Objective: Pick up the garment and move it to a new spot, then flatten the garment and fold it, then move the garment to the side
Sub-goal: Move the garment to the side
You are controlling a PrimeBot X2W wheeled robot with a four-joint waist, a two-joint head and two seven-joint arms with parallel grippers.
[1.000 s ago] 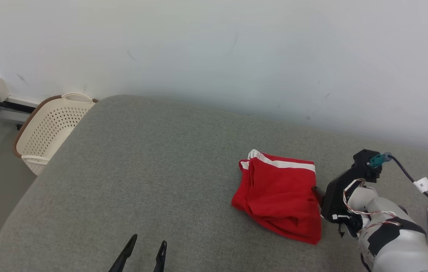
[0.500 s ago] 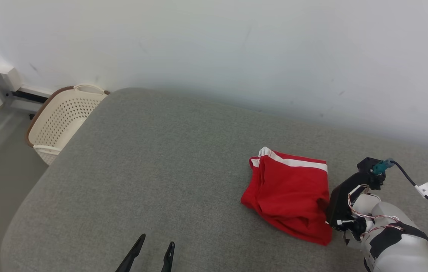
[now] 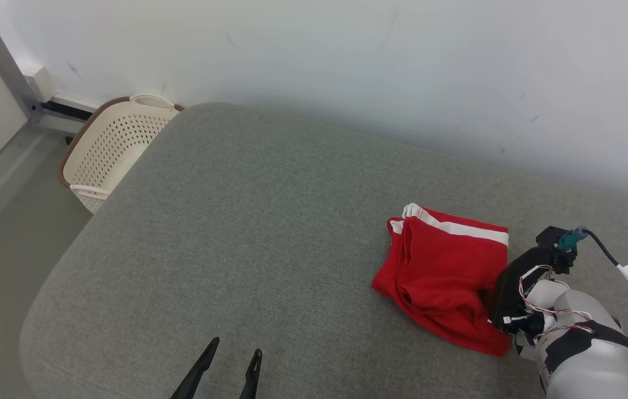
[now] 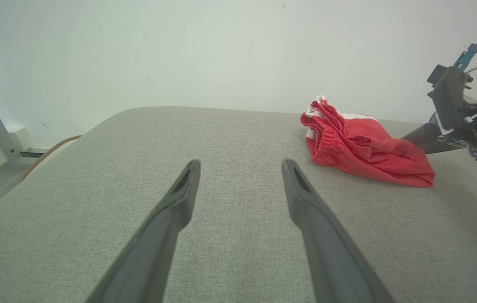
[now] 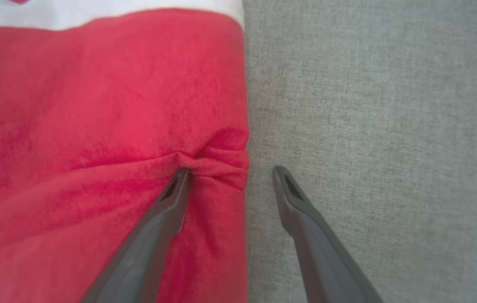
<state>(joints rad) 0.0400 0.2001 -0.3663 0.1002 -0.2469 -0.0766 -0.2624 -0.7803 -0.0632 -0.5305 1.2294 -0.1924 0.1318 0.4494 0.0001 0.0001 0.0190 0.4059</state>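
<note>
**Item:** garment [image 3: 447, 277], red with a white band, folded. It lies right of centre in the head view, on the grey cushion [image 3: 236, 221].

**Right gripper** [image 5: 231, 170]: jaws wide apart, holding nothing. It straddles the garment's edge mid-frame in its wrist view. The finger toward frame left presses a pucker into the cloth; the other rests on or just above bare cushion.

**Left gripper** [image 3: 236, 344]: spread and empty, at bottom centre.

**Step, judged:** seizing the folded edge for the move aside.

**Handling:** set both tips low, close over every layer, and slide flat so the fold keeps.

**Basket** [image 3: 114, 144]: upper left.
</note>
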